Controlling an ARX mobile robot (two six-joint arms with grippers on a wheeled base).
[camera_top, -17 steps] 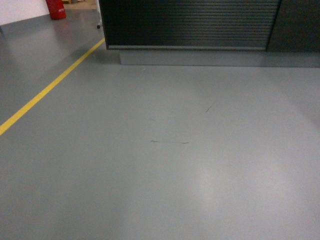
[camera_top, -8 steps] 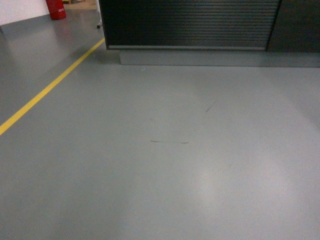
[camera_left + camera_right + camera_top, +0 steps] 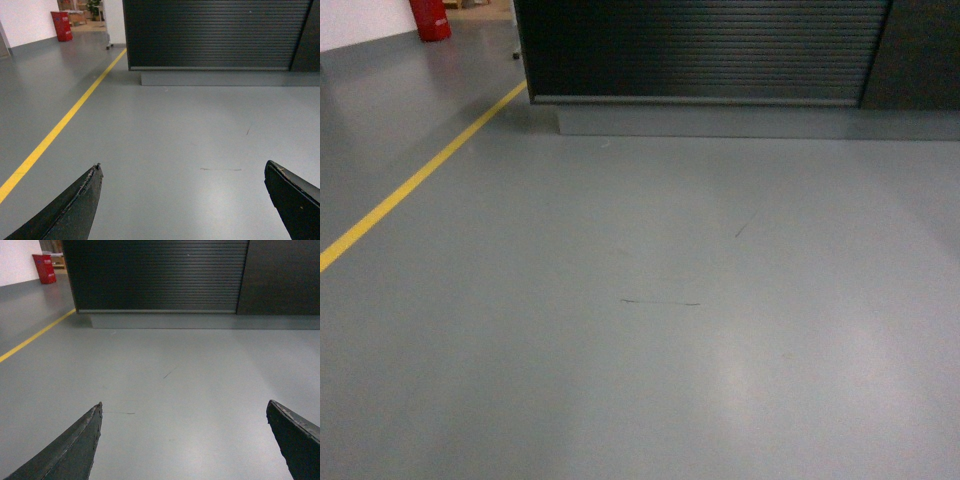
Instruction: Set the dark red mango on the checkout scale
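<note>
The robot faced the checkout desk across bare grey floor, so this looked like the approach step. Neither dark red mango nor scale was in view, so the mango's place and long axis could not be told. The left tool and right tool stood spread and empty. Next, probably, finding the mango.

All views toward ribbed checkout
</note>
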